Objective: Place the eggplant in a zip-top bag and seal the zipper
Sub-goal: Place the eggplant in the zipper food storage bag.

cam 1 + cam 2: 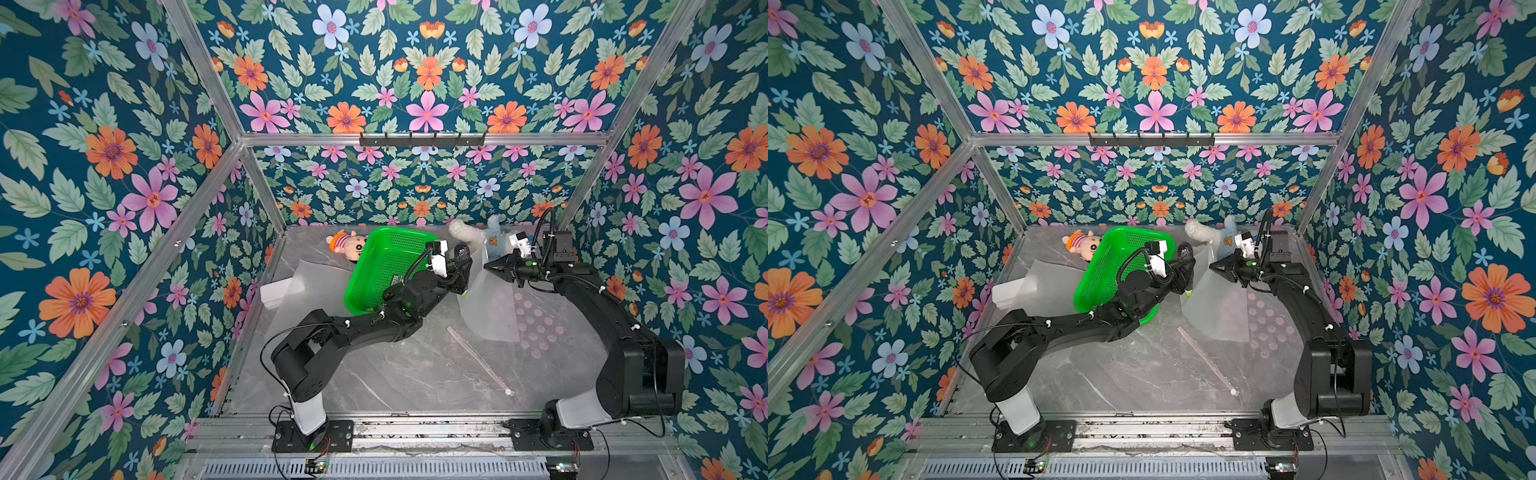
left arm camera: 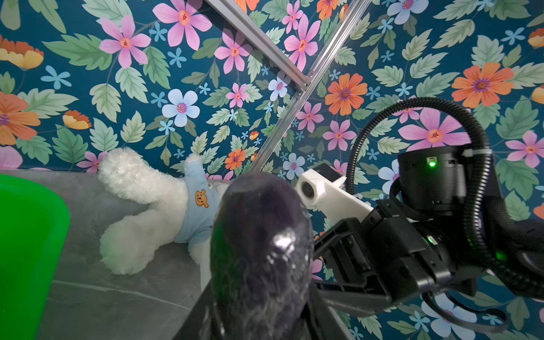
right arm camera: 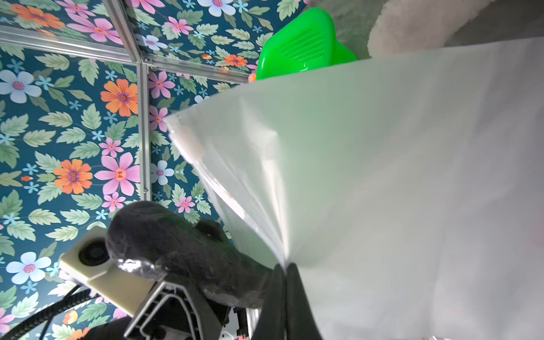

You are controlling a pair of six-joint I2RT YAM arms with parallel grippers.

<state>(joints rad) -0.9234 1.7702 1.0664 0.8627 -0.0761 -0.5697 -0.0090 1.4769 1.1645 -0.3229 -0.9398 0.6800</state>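
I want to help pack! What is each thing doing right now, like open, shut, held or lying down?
zip-top bag: one edge lifted, pinched by the shut right gripper.
eggplant: held in the left gripper, outside the zip-top bag.
zipper: flat on the table; open or closed unclear.
green basket: tilted.
white plush toy: lying down.
doll: lying down.

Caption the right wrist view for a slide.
Right end effector pinches an edge of the zip-top bag; the eggplant is held close by.

One dark purple eggplant (image 2: 260, 253), one bright green perforated plastic basket (image 1: 386, 266), one dotted translucent zip-top bag (image 1: 494, 307), one plain translucent plastic sheet (image 1: 307, 286), and two plush toys: a fluffy white bear (image 1: 467, 232) and an orange-capped doll (image 1: 347, 245).
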